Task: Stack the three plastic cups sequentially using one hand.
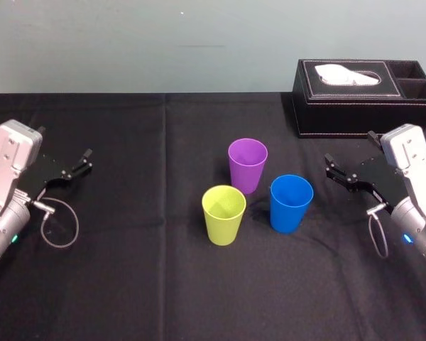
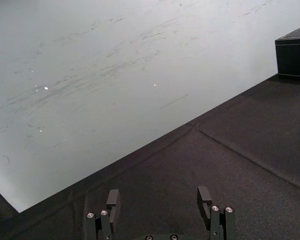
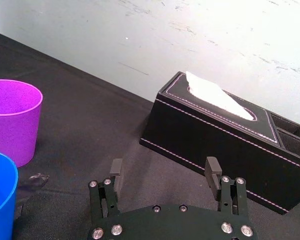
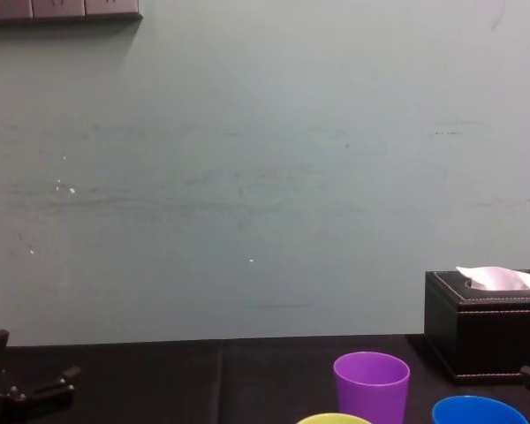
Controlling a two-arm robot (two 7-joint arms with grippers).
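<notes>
Purple cup [image 1: 248, 165], green cup [image 1: 224, 214] and blue cup [image 1: 291, 203]: upright, empty, unstacked.
They cluster mid-worktop [image 1: 128, 284], purple at 12 o'clock, green at 7, blue at 4. The box [image 1: 362, 99] at 2 o'clock holds a tissue [image 1: 349, 74]. The left hand [image 1: 84, 162] at 9 and the right hand [image 1: 329, 167] at 3 point inward, fingers spread, gripping nothing.

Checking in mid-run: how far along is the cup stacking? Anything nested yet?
Nothing is stacked yet. The purple cup, blue cup and yellow-green cup each stand upright on the black cloth, none inside another. Nothing is in hand: the left gripper at the table's left and the right gripper, right of the blue cup, are open and empty. Both nestings remain.
</notes>
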